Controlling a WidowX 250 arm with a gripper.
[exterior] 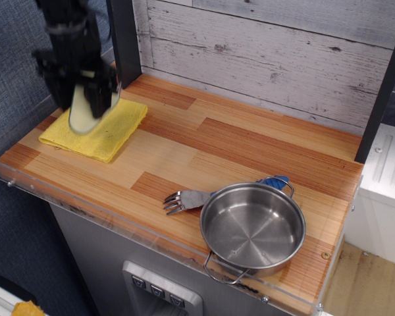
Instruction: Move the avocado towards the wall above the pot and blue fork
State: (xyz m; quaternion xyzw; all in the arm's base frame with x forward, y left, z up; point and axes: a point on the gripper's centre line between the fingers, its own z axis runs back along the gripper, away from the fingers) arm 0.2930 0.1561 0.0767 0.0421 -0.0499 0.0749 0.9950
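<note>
My black gripper (84, 108) is shut on the avocado (82, 110), pale cream-green, and holds it lifted a little above the yellow cloth (99, 129) at the table's left; both are motion-blurred and the pit is hidden. The shiny steel pot (253, 228) stands at the front right. The blue fork (192, 197) lies beside it, tines pointing left, its blue handle end (276, 181) showing behind the pot's rim. The whitewashed plank wall (270, 52) runs along the back.
A dark vertical post (124, 39) stands at the back left beside the gripper, another at the right edge (382, 92). A clear acrylic lip (118, 220) runs along the front of the wooden tabletop (237, 141). Blue fabric panel (13, 59) at left.
</note>
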